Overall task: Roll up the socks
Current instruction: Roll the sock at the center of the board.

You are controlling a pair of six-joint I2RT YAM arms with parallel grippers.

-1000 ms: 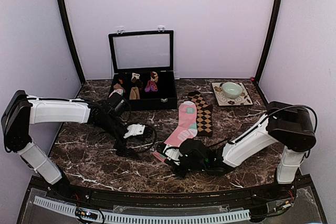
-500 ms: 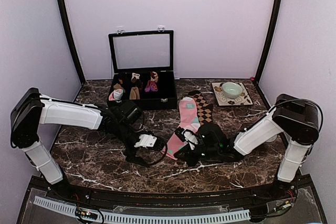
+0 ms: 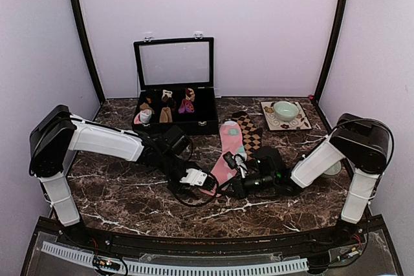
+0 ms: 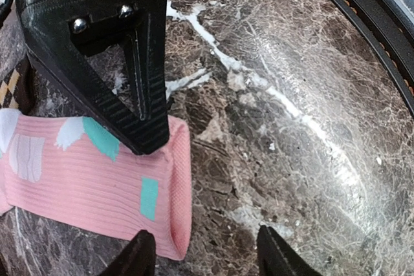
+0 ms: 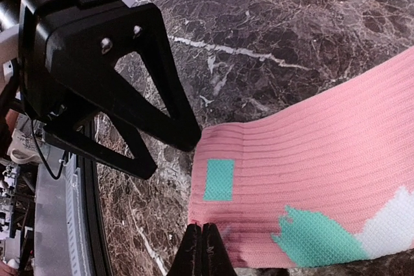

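The pink sock (image 3: pixel 229 143) lies flat at the middle of the table (image 3: pixel 116 192) in the top view, toe toward the upper part of the frame and cuff (image 4: pixel 178 179) toward the lower left. The brown checked sock (image 3: pixel 251 137) lies just beside it on the right. You are, as I judge it, at the start of the roll, with both claws gathered at that cuff. Your right gripper (image 5: pixel 202 240) has its fingers pressed together, tips at the cuff's edge; whether any fabric is caught between them you cannot tell from these views. Your left gripper (image 4: pixel 207 258) stands with its fingers apart, straddling the near corner of the cuff at the bottom of the left wrist view, holding nothing. To do this well, bring those fingers down around the corner and take both layers of the knit. Then check that the two holds sit on the same cuff edge, so the first turn comes over square rather than twisted. The claws are very near each other, so give them room. Roll toward the toe, toward the black box (image 3: pixel 174 117) and the bowl (image 3: pixel 286 109), which stand well apart at the top of the frame, and do not drag the brown sock along.
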